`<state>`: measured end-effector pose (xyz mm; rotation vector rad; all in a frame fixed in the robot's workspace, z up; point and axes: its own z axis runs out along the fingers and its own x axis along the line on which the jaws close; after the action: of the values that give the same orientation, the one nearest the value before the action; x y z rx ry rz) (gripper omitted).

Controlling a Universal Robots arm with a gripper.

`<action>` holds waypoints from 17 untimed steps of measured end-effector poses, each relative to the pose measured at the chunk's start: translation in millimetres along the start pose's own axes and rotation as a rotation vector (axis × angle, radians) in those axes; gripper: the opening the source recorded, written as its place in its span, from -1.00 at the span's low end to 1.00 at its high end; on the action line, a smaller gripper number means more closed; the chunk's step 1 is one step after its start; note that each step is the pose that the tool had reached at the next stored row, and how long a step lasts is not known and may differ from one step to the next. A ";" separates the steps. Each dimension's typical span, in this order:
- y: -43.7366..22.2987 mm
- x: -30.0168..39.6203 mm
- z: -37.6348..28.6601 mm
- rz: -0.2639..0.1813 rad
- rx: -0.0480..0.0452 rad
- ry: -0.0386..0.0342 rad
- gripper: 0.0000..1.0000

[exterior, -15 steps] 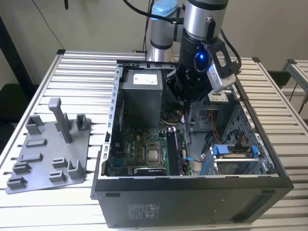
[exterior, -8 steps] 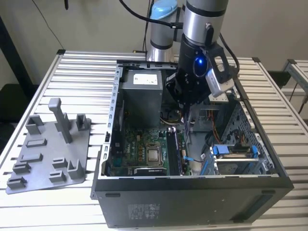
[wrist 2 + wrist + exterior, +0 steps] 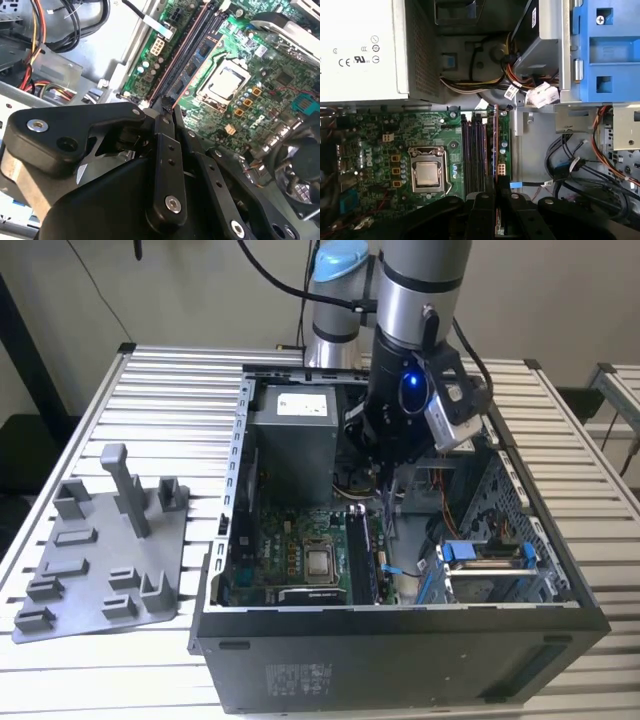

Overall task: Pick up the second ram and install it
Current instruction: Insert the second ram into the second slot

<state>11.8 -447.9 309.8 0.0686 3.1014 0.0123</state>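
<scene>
Tool: clamped on second ram, inside open computer case. Second ram: edge-on between tool's fingers, running out ahead of them, over memory slots beside processor socket.

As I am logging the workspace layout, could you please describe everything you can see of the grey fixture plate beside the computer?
The grey fixture plate looks like one piece of matt grey plastic. It lies flat on the slatted metal table, to the exterior view's left of the open computer case. A tall post with a crosspiece on top rises from it, among shorter upright blocks and low rectangular holders. Its near corner comes close to the case; contact cannot be told.
</scene>
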 end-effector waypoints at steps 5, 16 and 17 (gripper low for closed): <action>-1.9 9.5 6.3 -0.021 -0.0060 0.0003 -0.72; -6.7 20.4 25.5 -0.033 -0.0071 0.0010 -0.72; -6.9 20.5 27.1 -0.033 -0.0071 0.0011 -0.72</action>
<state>-7.9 -453.8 281.9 0.0165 3.1029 0.0223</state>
